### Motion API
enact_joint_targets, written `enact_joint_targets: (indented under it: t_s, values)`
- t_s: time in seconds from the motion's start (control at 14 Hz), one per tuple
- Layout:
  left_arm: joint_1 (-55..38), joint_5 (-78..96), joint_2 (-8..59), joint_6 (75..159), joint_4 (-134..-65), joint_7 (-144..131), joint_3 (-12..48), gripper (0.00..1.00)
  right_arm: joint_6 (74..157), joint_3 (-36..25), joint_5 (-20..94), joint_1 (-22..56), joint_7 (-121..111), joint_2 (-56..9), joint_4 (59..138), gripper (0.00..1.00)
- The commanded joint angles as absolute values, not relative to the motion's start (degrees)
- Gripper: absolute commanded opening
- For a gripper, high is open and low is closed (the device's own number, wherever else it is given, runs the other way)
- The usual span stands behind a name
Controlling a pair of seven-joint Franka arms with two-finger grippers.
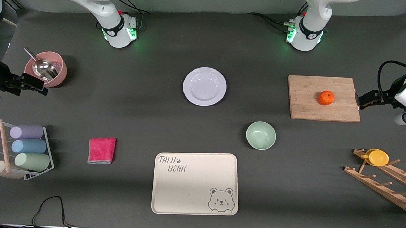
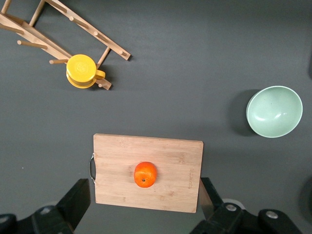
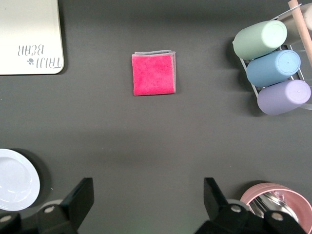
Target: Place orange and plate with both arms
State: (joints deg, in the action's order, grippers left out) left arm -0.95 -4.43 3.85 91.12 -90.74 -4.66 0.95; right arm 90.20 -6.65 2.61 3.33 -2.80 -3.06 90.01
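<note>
Both claws stand spread wide and empty. Left claw (image 2: pixel 144 207) hangs over the wooden cutting board (image 1: pixel 323 98), its two black fingers (image 2: pixel 73 202) straddling the board's edge in its wrist view, touching nothing. Right claw (image 3: pixel 146 207) hangs over bare counter (image 1: pixel 138 101) toward the right arm's end from the plate, near the pink bowl (image 1: pixel 46 69) that holds a metal scoop; it grips nothing either.

Taking the task's things from largest to smallest, the plate (image 1: pixel 204 86) comes first. It lies flat on the counter, farther from the front camera than the beige bear tray (image 1: pixel 195 183) and the green bowl (image 1: pixel 260 135). It looks stiff, glossy and probably slippery, likely light, and it could chip if dropped. Lying flush, it offers only its wide rim; I judge the hold should be a pinch across the rim, one finger slid under the edge, though how much lip clears the counter is hard to tell from here.

Next, the orange (image 1: pixel 326 97) sits on the cutting board, about mid-board. Small, round and light, it has dimpled skin that should give friction, yet it can roll and will bruise under a hard squeeze. A gentle grasp across its widest girth from above seems best.
</note>
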Motion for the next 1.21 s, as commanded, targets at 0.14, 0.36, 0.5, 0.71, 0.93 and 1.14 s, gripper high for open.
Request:
enact_joint_targets:
  t_s: [0.14,0.36,0.5,0.71,0.93,1.14]
  values:
    - [-0.6,-3.9,4.7,89.4,-88.1,-5.8,1.1,1.0,90.4,-6.3,1.7,3.3,-1.1,-2.5,90.3,1.0]
    - [-1.0,-4.0,4.7,89.4,-88.1,-6.1,1.1,1.0,90.4,-6.3,1.6,3.3,-1.1,-2.5,90.3,1.0]
    - [-0.9,-4.1,4.5,89.0,-88.1,-5.9,1.2,1.0,90.3,-6.4,1.5,3.3,-1.1,-2.4,90.3,1.0]
    - [-0.8,-4.0,2.9,84.7,-88.7,-6.1,1.2,1.0,90.2,-6.4,-0.6,3.3,-1.1,-2.2,90.4,1.0]
    - [-0.3,-4.0,-6.3,84.1,-98.7,-6.1,1.1,1.0,90.1,-6.4,-0.6,3.3,-1.1,-2.0,90.4,1.0]
    - [0.0,-4.0,-19.8,84.3,-112.3,-6.0,0.4,1.0,89.9,-6.5,-0.6,3.3,-1.1,-1.5,91.0,1.0]
